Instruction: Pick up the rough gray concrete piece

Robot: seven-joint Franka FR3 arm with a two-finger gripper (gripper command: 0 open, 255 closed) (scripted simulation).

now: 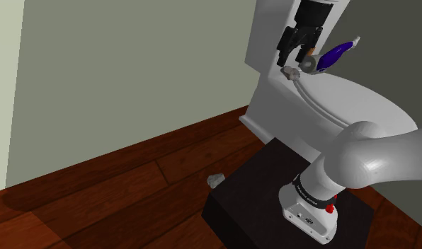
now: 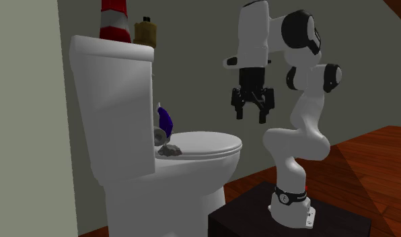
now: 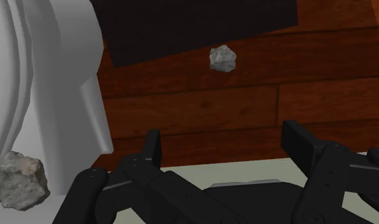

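Spread, empty jaws hang above the floor beside the toilet, offset from the gray concrete piece [image 3: 16, 181], presumably before aligning.

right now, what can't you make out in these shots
Shoulder view: the gripper covers one end of the purple object; I cannot tell what it is.
Second exterior view: the red-and-white striped thing on the tank is cut off by the top edge.
Wrist view: the gray piece on the toilet lid is partly cut by the picture's edge.
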